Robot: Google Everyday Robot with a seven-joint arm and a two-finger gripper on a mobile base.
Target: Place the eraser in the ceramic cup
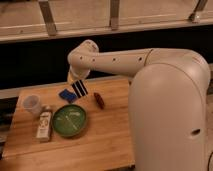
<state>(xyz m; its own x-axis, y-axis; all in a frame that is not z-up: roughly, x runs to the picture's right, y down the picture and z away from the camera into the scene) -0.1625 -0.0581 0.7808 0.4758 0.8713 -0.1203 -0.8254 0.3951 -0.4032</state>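
- my claw is pinched narrow on the eraser, gripping its upper end. the striped block hangs from me tilted, over the far side of the wooden table.
- the eraser is not in the ceramic cup yet. the cup stands well apart at my 8 o'clock, near the table's left edge.
- a blue pad lies just beside the eraser at 7 o'clock. a red object lies at 4 o'clock and the green dish at 6 o'clock. a bottle stands farther out at 7 o'clock, close to the cup.
- to do this well, i judge i should carry high enough to clear the pad and the cup's rim. then i centre the block over the mouth, turn it end-down since it looks about as long as the cup is wide, and let go only when low.
- the bottle is close to the cup, so a wide sweep could knock it.
- my arm reaches leftward from my body at 3 o'clock, nearly level, with the wrist bent down toward the table.
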